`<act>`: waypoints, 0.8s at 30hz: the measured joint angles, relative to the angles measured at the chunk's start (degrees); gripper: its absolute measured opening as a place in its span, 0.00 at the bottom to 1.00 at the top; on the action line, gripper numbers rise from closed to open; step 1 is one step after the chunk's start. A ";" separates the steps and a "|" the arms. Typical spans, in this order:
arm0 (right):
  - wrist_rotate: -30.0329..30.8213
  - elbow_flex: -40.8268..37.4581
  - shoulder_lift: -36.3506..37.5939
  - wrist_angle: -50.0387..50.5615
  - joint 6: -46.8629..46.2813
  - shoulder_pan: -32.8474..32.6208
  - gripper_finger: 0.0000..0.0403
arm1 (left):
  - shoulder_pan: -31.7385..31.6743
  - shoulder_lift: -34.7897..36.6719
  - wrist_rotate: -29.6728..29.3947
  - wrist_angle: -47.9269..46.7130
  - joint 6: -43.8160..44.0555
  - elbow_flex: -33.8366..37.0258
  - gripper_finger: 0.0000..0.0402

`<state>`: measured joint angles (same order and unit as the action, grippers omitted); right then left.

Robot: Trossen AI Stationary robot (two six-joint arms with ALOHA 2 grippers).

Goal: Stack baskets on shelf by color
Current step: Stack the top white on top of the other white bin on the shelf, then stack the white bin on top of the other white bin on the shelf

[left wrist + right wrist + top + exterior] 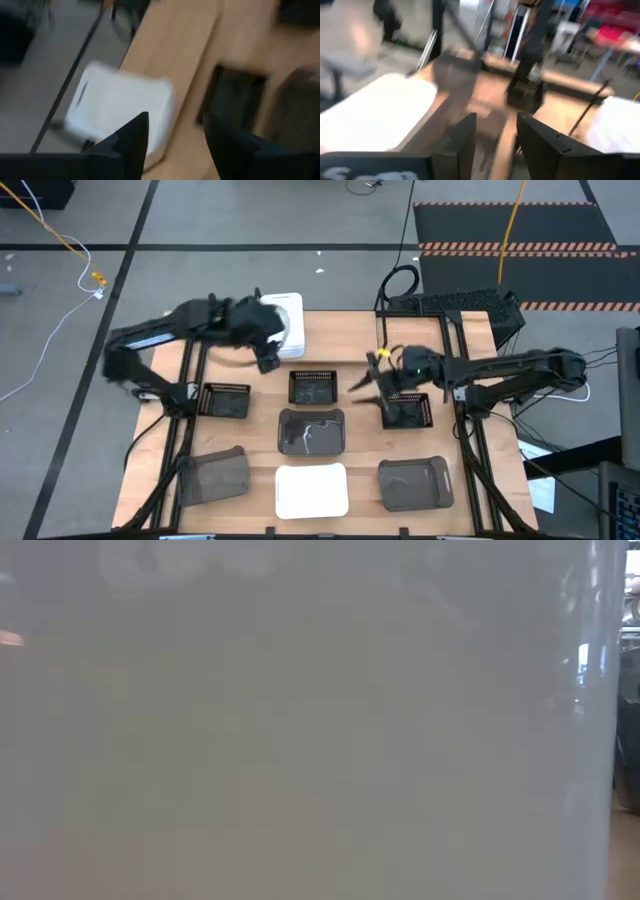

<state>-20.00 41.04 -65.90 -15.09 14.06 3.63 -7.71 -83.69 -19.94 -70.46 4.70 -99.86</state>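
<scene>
Overhead, both hands above baskets [316, 387]

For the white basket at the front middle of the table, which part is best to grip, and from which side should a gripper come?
Probably a short rim of the white basket, taken from straight above. It lies flat with its open side up, and a grey basket lies close behind its back long edge, so the short ends look freer for the fingers.
</scene>
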 joint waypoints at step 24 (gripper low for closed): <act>9.58 26.01 -31.72 40.50 38.65 -23.66 0.39 | 16.06 16.00 -6.23 38.60 9.31 39.43 0.32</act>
<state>-10.41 67.05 -97.62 25.41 52.71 -20.04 8.35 -67.69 -26.17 -31.87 14.01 -60.43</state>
